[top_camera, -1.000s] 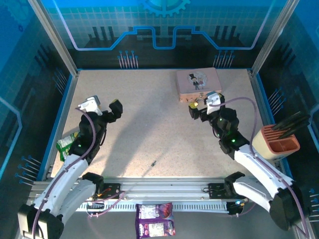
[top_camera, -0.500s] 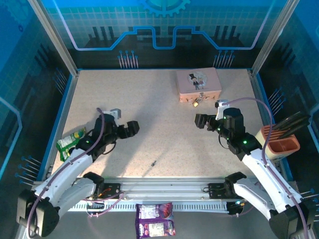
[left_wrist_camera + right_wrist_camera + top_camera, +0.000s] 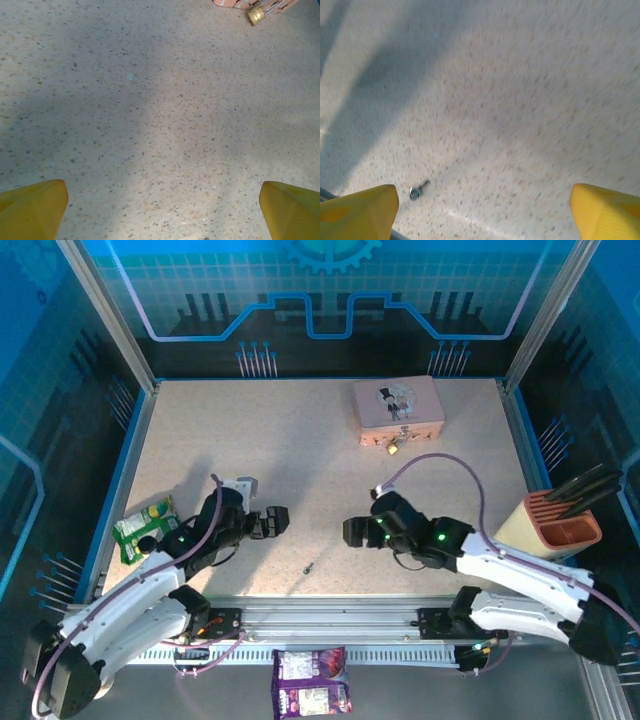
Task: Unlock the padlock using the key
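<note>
Above the table, in the top view, the key (image 3: 309, 567) lies flat on the speckled tabletop (image 3: 250, 440) between the left gripper (image 3: 272, 522) and the right gripper (image 3: 352, 532), slightly nearer the arm bases than either. The padlock (image 3: 395, 448) sits against the front of the pink tin (image 3: 398, 405), well beyond the right gripper. In the left wrist view that gripper's yellow fingers (image 3: 32, 207) stand wide apart, holding nothing, with the padlock far ahead to their right. In the right wrist view the fingers are likewise spread and empty, the key lying just beside the left-hand fingertip. The key looks light, stiff and thin, likely to skid; its rounded head seems the best place to pinch.
</note>
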`<act>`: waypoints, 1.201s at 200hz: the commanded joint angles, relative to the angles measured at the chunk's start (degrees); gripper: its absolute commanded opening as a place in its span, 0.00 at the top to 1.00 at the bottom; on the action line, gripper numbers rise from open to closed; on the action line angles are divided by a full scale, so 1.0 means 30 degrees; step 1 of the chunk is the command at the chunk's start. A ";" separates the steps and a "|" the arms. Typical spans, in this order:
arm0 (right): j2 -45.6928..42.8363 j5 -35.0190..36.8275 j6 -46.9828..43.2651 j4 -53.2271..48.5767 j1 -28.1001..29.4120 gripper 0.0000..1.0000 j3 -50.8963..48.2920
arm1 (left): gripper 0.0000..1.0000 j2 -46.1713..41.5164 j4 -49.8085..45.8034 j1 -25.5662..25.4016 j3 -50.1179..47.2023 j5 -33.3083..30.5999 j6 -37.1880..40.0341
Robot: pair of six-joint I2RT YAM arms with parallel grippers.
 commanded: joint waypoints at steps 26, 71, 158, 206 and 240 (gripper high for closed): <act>0.4262 0.1316 0.5737 -0.0125 0.3681 0.21 0.1706 | 0.01 -0.3560 -0.0175 -0.0080 -0.1749 -0.2927 0.1420; 0.8708 -0.0573 0.7590 -0.0050 0.4437 0.36 0.4109 | 0.01 -0.6906 -0.0554 -0.0065 -0.3204 -0.4098 0.0813; 1.2953 -0.3798 0.9709 0.1931 0.4655 0.56 0.5446 | 0.01 -0.8076 -0.2706 -0.0076 -0.2796 -0.5050 -0.0046; 1.3702 -0.4097 1.0306 0.2557 0.4719 0.63 0.5571 | 0.01 -0.8101 -0.2812 -0.0079 -0.2767 -0.4921 -0.0089; 1.3794 -0.3861 1.0709 0.2584 0.4715 0.68 0.5462 | 0.01 -0.8105 -0.2882 -0.0078 -0.2708 -0.4856 -0.0137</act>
